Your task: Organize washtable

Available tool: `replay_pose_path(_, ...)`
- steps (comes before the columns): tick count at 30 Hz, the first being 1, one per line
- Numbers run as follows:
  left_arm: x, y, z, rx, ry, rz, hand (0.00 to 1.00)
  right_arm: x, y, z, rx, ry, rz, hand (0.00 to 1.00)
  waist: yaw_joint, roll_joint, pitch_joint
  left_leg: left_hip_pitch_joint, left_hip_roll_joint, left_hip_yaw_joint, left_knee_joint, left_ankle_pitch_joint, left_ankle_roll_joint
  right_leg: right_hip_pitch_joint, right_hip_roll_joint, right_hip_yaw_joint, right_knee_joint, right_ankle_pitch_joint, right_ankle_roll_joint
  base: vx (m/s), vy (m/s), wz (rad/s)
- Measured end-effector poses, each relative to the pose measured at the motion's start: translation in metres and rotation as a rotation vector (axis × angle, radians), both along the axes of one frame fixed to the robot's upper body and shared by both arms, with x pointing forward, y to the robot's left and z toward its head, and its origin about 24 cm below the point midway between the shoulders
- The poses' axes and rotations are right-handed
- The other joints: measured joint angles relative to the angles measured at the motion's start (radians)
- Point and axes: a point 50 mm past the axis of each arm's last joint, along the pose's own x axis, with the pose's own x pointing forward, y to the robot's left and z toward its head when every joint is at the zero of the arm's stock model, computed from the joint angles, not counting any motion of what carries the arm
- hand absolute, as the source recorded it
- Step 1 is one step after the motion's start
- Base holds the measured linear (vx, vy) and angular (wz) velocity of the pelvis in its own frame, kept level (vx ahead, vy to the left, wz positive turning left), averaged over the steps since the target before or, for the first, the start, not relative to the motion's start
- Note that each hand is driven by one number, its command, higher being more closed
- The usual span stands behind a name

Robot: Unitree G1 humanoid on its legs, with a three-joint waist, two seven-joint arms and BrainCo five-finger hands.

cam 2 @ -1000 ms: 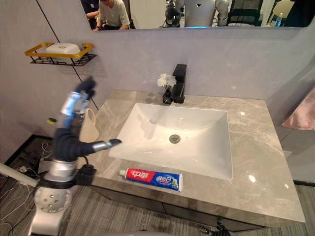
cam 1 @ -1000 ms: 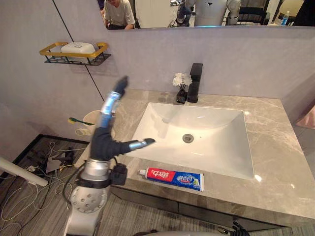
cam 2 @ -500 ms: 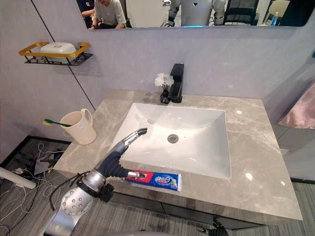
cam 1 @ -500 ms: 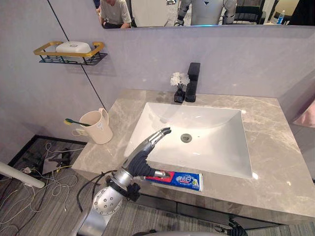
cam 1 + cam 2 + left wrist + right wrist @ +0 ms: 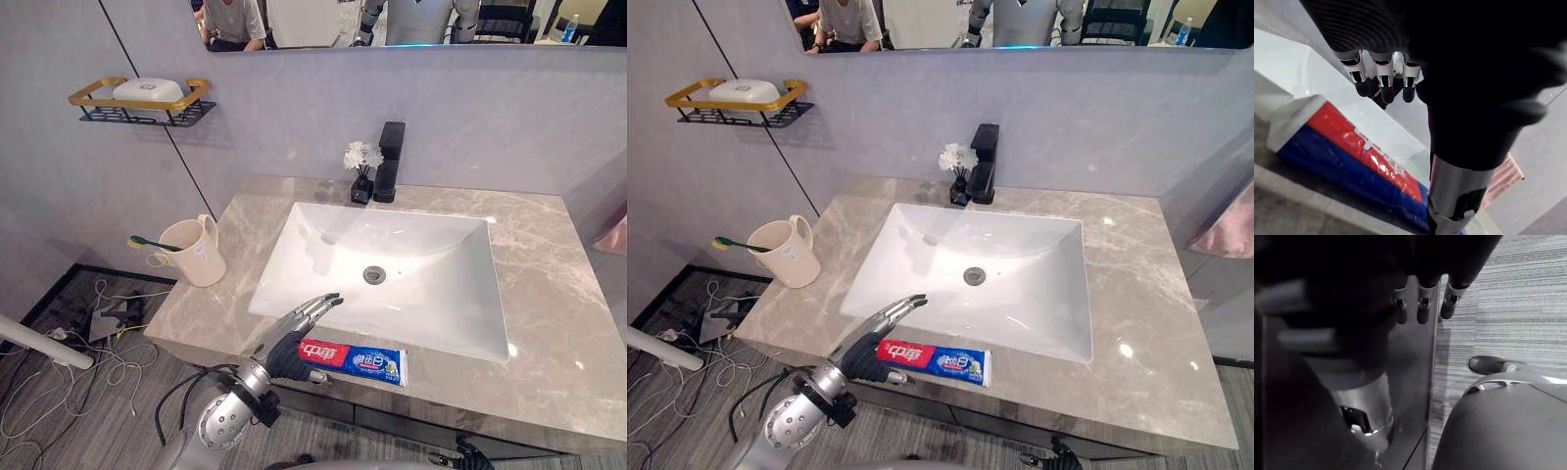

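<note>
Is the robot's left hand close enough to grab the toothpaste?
Probably yes. The left hand is open right beside the red end of the toothpaste on the counter, and nothing lies between them.

Print stands on the toothpaste tube point(image 5: 353, 359), which lies just in front of the sink point(image 5: 421, 304). Large white characters sit on its red band, and smaller white lettering sits on the blue band beside it. They read 中華 and 健齿白.
</note>
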Motion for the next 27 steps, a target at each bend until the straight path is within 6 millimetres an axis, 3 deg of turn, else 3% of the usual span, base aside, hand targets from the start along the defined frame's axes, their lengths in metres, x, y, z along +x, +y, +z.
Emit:
replay_pose_path(13,0.004,-0.005,-0.013,-0.005,0.012,0.091,0.00,0.006,0.001,0.002,-0.004,-0.024,0.008,0.00,-0.025,0.005,0.000,0.013,0.005,0.033,-0.018,-0.001,-0.001,-0.003,0.004,0.031,-0.018,0.007,0.001,0.00,0.002,-0.07)
replay_pose_path(14,0.004,-0.005,-0.014,-0.003,0.018,0.095,1.00,0.006,0.001,0.002,-0.004,-0.024,0.010,0.00,-0.025,0.005,0.000,0.013,0.005,0.034,-0.019,-0.001,-0.001,-0.003,0.005,0.033,-0.019,0.007,0.001,0.01,-0.004,-0.05)
replay_pose_path(24,0.015,-0.005,-0.023,0.056,0.008,0.109,1.00,0.009,0.002,0.003,-0.005,-0.037,0.013,0.00,-0.028,0.009,-0.003,0.014,0.009,0.056,-0.024,-0.001,-0.001,-0.015,0.006,0.051,-0.019,0.011,0.000,-0.02,-0.001,-0.06)
replay_pose_path(27,0.022,-0.004,-0.020,0.061,-0.008,0.116,1.00,0.013,0.002,0.004,-0.005,-0.047,0.018,0.00,-0.044,0.009,-0.003,0.014,0.012,0.059,-0.027,-0.001,-0.001,-0.019,0.009,0.057,-0.019,0.012,-0.002,-0.02,-0.007,-0.07)
